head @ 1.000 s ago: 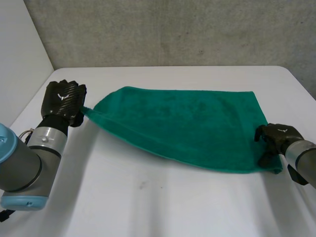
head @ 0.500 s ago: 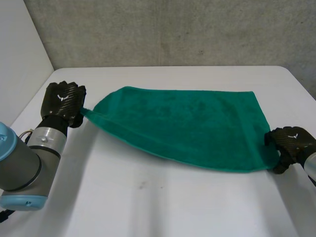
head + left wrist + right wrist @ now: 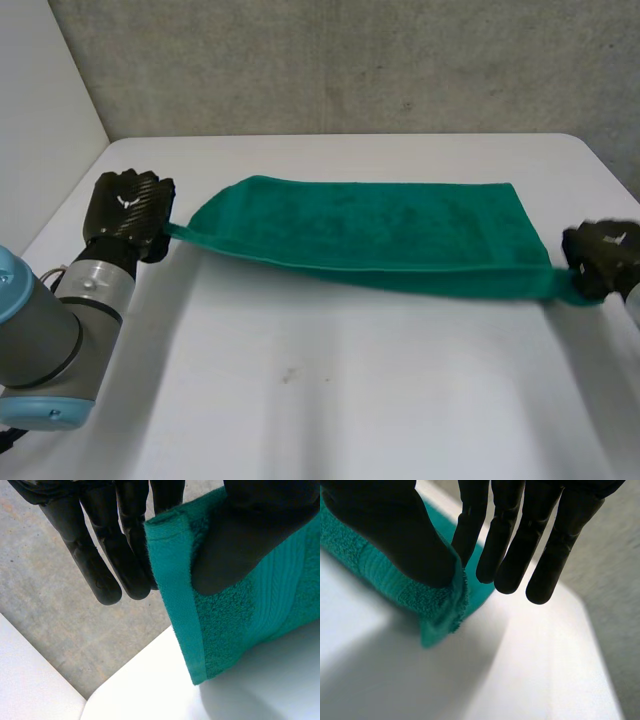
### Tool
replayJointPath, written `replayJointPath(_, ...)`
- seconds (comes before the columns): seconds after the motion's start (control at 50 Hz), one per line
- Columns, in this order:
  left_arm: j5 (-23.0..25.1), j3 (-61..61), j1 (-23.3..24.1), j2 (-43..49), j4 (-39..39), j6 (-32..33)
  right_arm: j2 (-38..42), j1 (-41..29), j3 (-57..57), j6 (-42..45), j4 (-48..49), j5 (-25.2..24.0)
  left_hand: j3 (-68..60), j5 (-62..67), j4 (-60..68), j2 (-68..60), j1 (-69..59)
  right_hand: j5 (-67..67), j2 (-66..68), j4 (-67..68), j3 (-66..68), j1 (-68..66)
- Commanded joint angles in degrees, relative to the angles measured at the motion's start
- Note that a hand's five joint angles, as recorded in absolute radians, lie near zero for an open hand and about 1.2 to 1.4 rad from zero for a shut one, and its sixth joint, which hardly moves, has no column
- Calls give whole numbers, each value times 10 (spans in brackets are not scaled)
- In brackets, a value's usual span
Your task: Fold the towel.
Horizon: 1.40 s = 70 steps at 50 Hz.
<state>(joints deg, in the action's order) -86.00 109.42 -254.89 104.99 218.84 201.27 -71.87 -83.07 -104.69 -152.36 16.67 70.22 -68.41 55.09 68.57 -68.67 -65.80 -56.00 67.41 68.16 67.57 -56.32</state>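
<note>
Two corners of the green towel [image 3: 370,225] are pinched: left hand [image 3: 128,205] holds one by the tabletop's [image 3: 330,400] left edge, right hand [image 3: 603,258] the other by its right edge.

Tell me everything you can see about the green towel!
The towel is green, fluffy terry cloth with a flat hemmed border. It is stretched wide across the white table. The left hand pinches one near corner and the right hand pinches the other, so the near edge runs straight.
</note>
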Motion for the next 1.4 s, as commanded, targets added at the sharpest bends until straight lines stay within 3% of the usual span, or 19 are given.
replayJointPath(0.02,0,-2,0,-42,-60,1,-61,-3,4,-69,-1,6,-116,149,114,-113,-142,-140,126,118,124,-237)
replayJointPath(0.12,-1,2,0,-73,-123,4,-113,-4,4,-38,-91,2,-116,149,114,-113,-142,-140,126,118,124,-237)
replayJointPath(0.16,-2,4,-3,-92,-158,9,-126,-1,8,12,-153,1,-116,149,114,-113,-142,-140,126,118,124,-237)
replayJointPath(0.2,-2,10,-19,-132,-246,11,-131,0,9,33,-175,1,-116,149,114,-113,-142,-140,126,118,124,-237)
replayJointPath(0.22,-2,10,-19,-132,-247,11,-156,1,6,105,-245,3,-116,149,114,-113,-142,-140,126,118,124,-237)
replayJointPath(0.3,5,25,-64,-209,-442,46,-179,6,1,245,-372,12,-116,149,114,-113,-142,-140,126,118,124,-237)
replayJointPath(0.38,21,47,-73,-225,-500,86,-183,22,-11,329,-448,11,-116,149,114,-113,-142,-140,126,118,124,-237)
replayJointPath(0.44,42,60,-77,-222,-491,98,-185,30,-12,346,-455,9,-116,149,114,-113,-142,-140,126,118,124,-237)
replayJointPath(0.52,61,52,-82,-191,-448,95,-173,26,-7,307,-395,7,-116,149,114,-113,-142,-140,126,118,124,-237)
replayJointPath(0.74,57,-59,-61,-23,-322,86,-13,-44,101,208,-256,30,-116,149,114,-113,-142,-140,126,118,124,-237)
replayJointPath(0.86,23,-200,-19,114,-277,49,97,-83,207,185,-202,79,-116,149,114,-113,-142,-140,126,118,124,-237)
replayJointPath(1.02,-38,-374,-2,261,-267,53,219,-112,359,152,-163,114,-116,149,114,-113,-142,-140,126,118,124,-237)
replayJointPath(1.26,-35,-499,9,374,-262,75,357,-140,532,139,-128,112,-116,149,114,-113,-142,-140,126,118,124,-237)
replayJointPath(1.3,-33,-499,12,378,-253,77,371,-144,549,138,-125,119,-116,149,114,-113,-142,134,-148,-155,-149,37)
replayJointPath(1.32,-32,-495,16,380,-243,79,376,-146,557,138,-123,121,160,-127,-162,163,134,272,-286,-293,-287,175)
replayJointPath(1.36,-32,-490,20,379,-232,83,386,-152,580,122,-117,147,470,-436,-471,472,443,560,-574,-582,-576,463)
replayJointPath(1.38,-33,-485,23,378,-228,84,386,-152,580,122,-117,147,564,-531,-566,567,538,560,-574,-582,-576,463)
replayJointPath(1.4,-34,-478,29,374,-218,90,386,-153,580,112,-115,154,582,-549,-583,584,556,560,-574,-582,-576,463)
